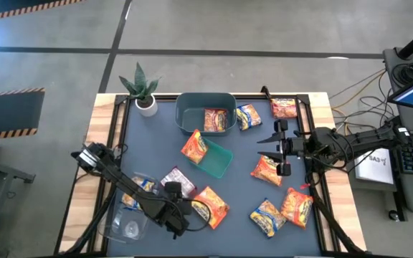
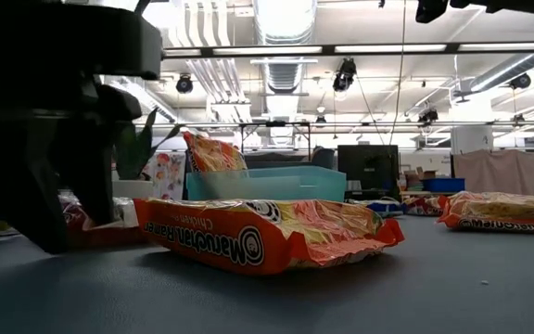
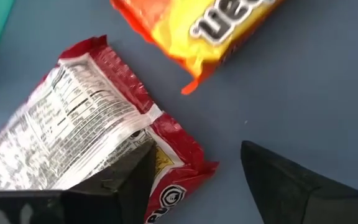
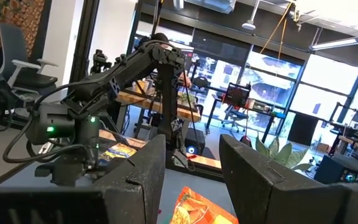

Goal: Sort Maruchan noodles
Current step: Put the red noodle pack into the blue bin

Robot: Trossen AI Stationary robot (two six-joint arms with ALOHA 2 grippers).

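Hovering low over the near-left part of the worktop [image 1: 149, 150], the left gripper [image 1: 176, 217] has its jaws standing apart, one finger [image 3: 114, 193] resting over the corner of a dark red-and-white packet [image 3: 92, 143] that lies flat with its printed back up; the other finger is clear of it, over bare surface. Nothing is clamped. Just beside that packet lies an orange-red packet [image 1: 210, 206], seen close and flat in the low view. The right gripper [image 1: 284, 147] hangs raised over the right side, its jaws partly apart with nothing between them. Below it sits another orange packet [image 1: 267, 170], with one more and a yellow-and-blue one near the right front edge [image 1: 285, 211]. One orange packet [image 1: 194, 145] leans on the rim of the small green tray [image 1: 217, 163]. The grey-teal tub [image 1: 192, 107] holds one packet [image 1: 219, 119], a yellow-and-blue one [image 1: 248, 116] lies just beside it, and a dark red one [image 1: 284, 108] near the far right corner.
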